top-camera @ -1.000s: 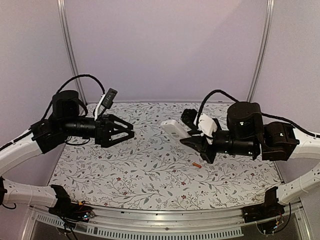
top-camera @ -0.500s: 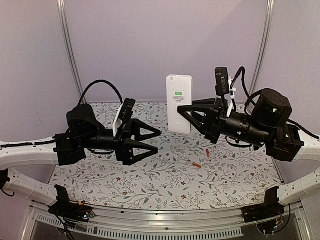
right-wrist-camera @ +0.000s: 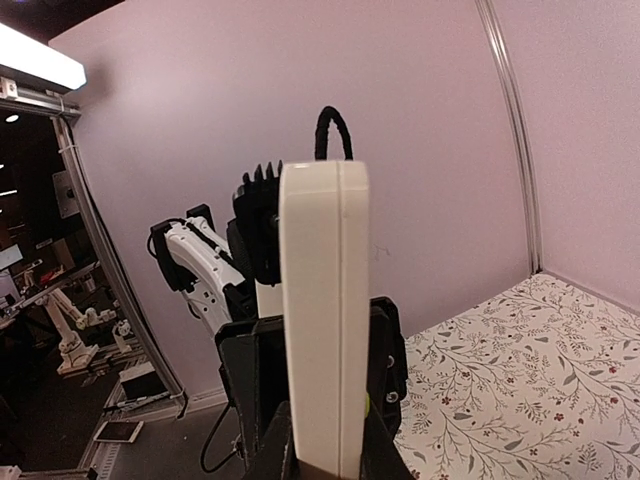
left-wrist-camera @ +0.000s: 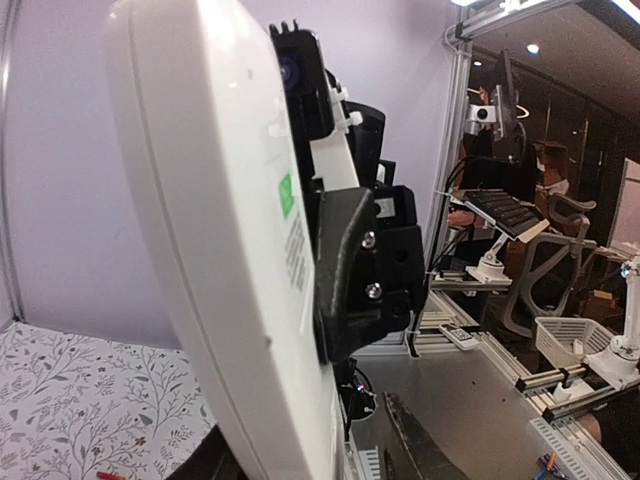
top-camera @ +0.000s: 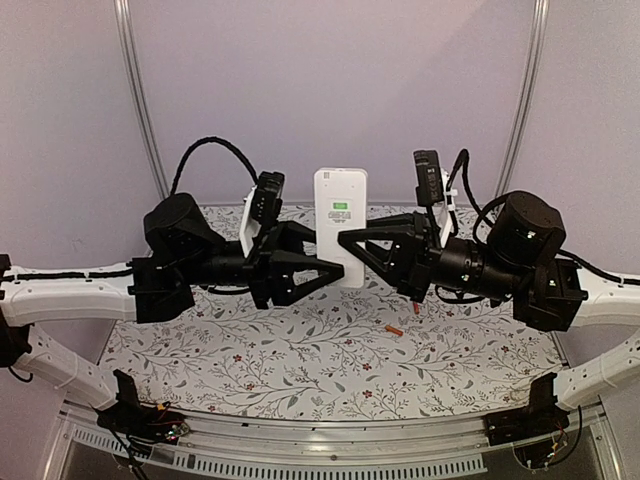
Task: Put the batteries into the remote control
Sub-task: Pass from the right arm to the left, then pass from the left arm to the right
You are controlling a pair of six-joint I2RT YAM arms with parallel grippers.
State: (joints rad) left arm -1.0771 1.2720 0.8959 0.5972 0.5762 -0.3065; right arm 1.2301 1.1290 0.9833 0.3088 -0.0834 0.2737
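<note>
Gripping the remote [top-camera: 340, 205] upright above the bench [top-camera: 250, 350], the right hand [top-camera: 355, 255] faces the left hand [top-camera: 325, 256], partly open just beside it; a battery [top-camera: 395, 329] lies nearer the right edge.

The top camera hangs high at the near edge, looking down across the counter [top-camera: 300, 350] to the back wall [top-camera: 330, 90]. Each wrist camera faces the upright remote control [top-camera: 341, 225] from very close, from opposite directions. All three views share it.

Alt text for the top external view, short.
The right gripper holds the white remote control upright in mid-air above the floral table, with the left gripper close at its other side. An orange battery lies on the table.
</note>
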